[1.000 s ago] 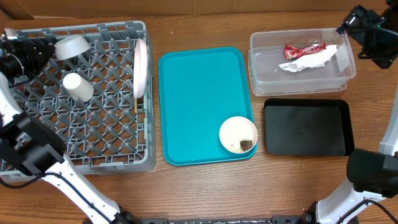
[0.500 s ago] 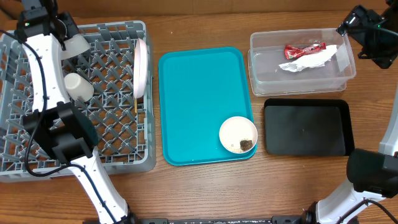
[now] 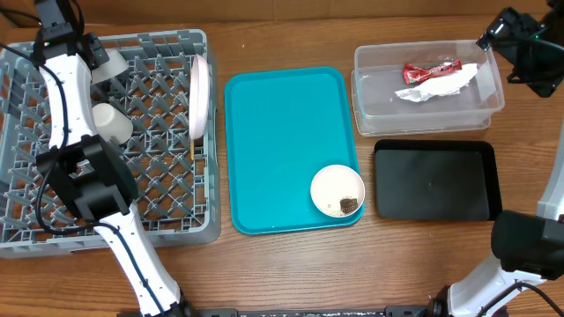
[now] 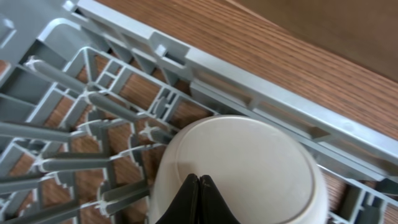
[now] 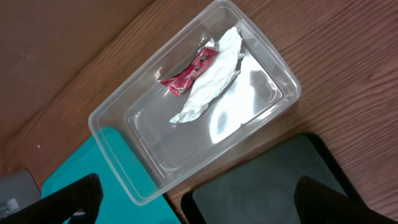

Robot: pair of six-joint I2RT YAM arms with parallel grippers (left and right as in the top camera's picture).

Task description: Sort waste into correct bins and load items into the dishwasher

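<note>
The grey dish rack [image 3: 167,224] holds an upturned white bowl [image 3: 112,63], a small white cup [image 3: 112,123], an upright white plate [image 3: 200,88] and a chopstick [image 3: 192,150]. My left gripper [image 3: 91,55] is shut and empty, its tips [image 4: 199,182] right over the upturned bowl [image 4: 255,155]. A small white bowl [image 3: 337,187] with a brown food chunk [image 3: 348,206] stands on the teal tray [image 3: 273,132]. The clear tub [image 3: 370,106] holds the red wrapper [image 3: 432,69] and the white napkin [image 3: 436,86]. My right gripper [image 5: 199,199] is open and empty, high above the tub [image 5: 124,130]. No grey metal bowl shows.
The black tray [image 3: 432,180] lies empty in front of the clear tub and shows in the right wrist view [image 5: 273,186]. The rack's back wall [image 4: 249,81] runs just behind the upturned bowl. Bare wooden table surrounds the trays.
My left arm has swung from the rack's left edge to its back-left corner, over the upturned bowl. The right arm has not moved.
</note>
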